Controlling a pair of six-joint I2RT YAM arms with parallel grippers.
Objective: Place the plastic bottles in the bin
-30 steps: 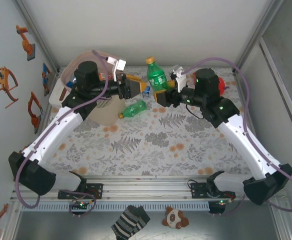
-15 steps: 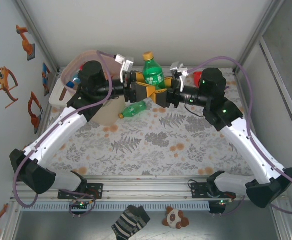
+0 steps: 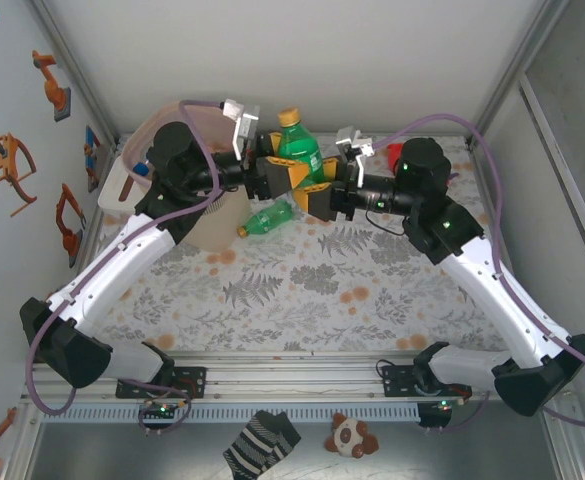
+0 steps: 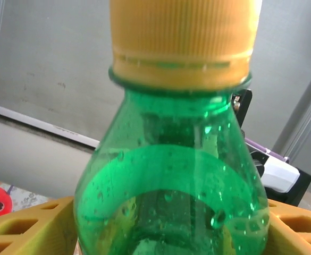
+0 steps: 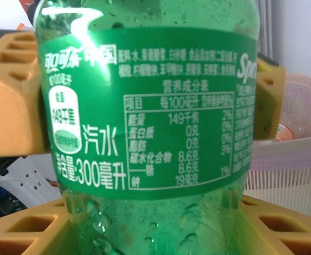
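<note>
A green plastic bottle (image 3: 298,152) with a yellow-orange cap hangs upright in the air between both arms, just right of the bin (image 3: 158,127). My right gripper (image 3: 318,196) is shut on its lower body, below the green label (image 5: 144,106), its yellow fingers (image 5: 33,234) on either side. My left gripper (image 3: 278,172) stands open around the bottle's shoulder (image 4: 171,175), one yellow finger (image 4: 27,228) close on each side. A second green bottle (image 3: 270,217) lies on the table by the bin's foot. The bin's pink wall (image 5: 299,149) is seen behind the held bottle.
A red plush toy (image 3: 396,152) lies at the back behind the right arm. A white box (image 3: 112,190) stands left of the bin. The enclosure walls close in at the back and both sides. A striped sock (image 3: 262,442) and a small toy (image 3: 350,436) lie in front of the rail.
The right gripper has carried the green bottle a little left toward the bin. The left gripper has swung in from beside the bin and now has its fingers around the bottle's upper part.
</note>
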